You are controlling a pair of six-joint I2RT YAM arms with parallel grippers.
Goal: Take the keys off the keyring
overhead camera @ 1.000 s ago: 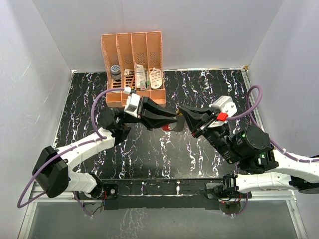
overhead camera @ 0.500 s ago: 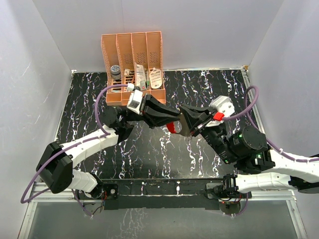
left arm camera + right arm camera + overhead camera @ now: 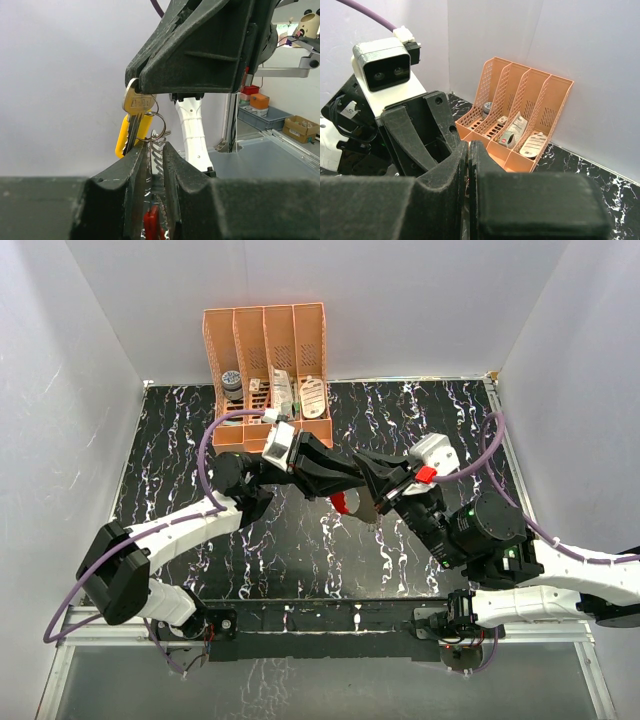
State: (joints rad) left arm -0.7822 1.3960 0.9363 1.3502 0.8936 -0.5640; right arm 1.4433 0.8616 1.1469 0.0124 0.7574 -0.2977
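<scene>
Looks mid-separation. Got key (image 3: 137, 102) clamped in right tool (image 3: 137, 80) at 12 o'clock, keyring (image 3: 156, 120) hanging just above part-open left tool (image 3: 155, 148) at 6. Probably needs threading key off next.

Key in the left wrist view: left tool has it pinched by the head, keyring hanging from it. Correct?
One thing is off: the key is pinched by the head in the right tool, which comes in from above in the left wrist view. The keyring does hang from it. The left tool sits lower, part open just below the keyring.
</scene>
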